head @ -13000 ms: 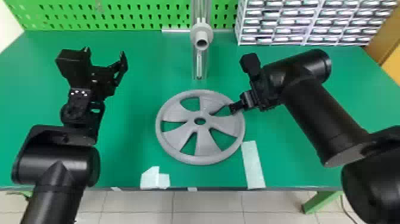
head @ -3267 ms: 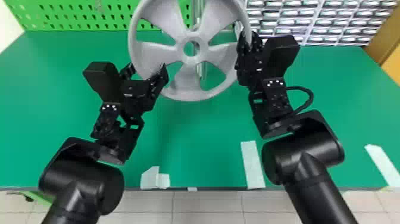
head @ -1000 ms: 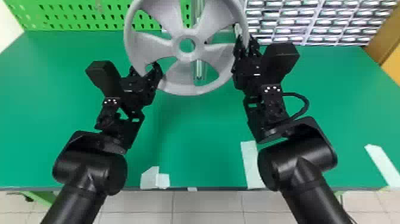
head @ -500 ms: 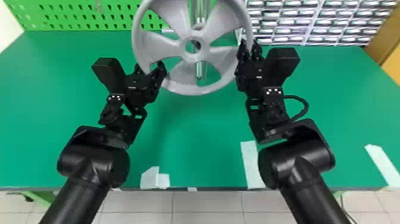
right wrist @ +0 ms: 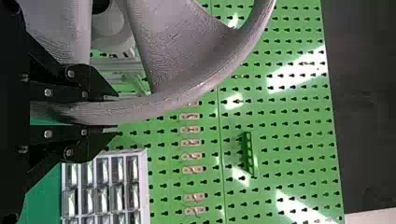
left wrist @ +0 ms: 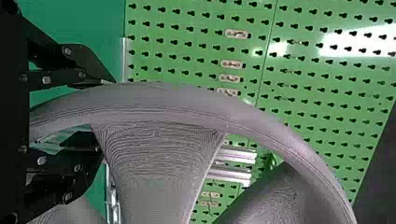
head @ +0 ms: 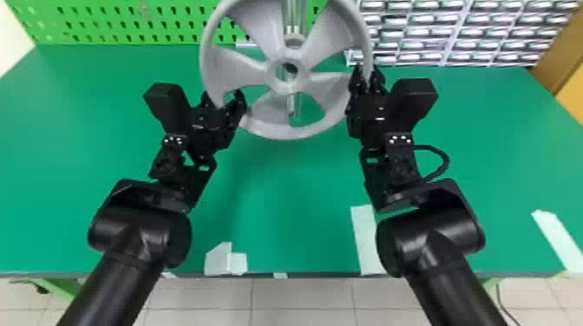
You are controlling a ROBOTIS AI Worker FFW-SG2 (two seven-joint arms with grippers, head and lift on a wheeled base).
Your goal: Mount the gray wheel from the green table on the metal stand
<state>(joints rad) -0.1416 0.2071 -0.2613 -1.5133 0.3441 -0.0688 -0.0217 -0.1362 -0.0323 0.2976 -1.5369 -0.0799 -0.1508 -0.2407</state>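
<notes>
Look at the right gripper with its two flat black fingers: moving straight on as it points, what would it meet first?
The gray spoked wheel, whose rim sits between the fingers of the right gripper. Beyond it, the green perforated panel looks next in line, though depth is unclear.

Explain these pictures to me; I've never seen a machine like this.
This is a robot with two black arms. The first current picture looks forward and down from its head; the other two come from cameras on its left and right wrists, shown sideways.

The right gripper has its fingers closed on the rim of a gray five-spoked wheel, held up above the green table. The left gripper is at the rim's other side.

Behind the wheel is the upright metal stand it should go on. Pale tape strips lie along the table's near edge.
</notes>
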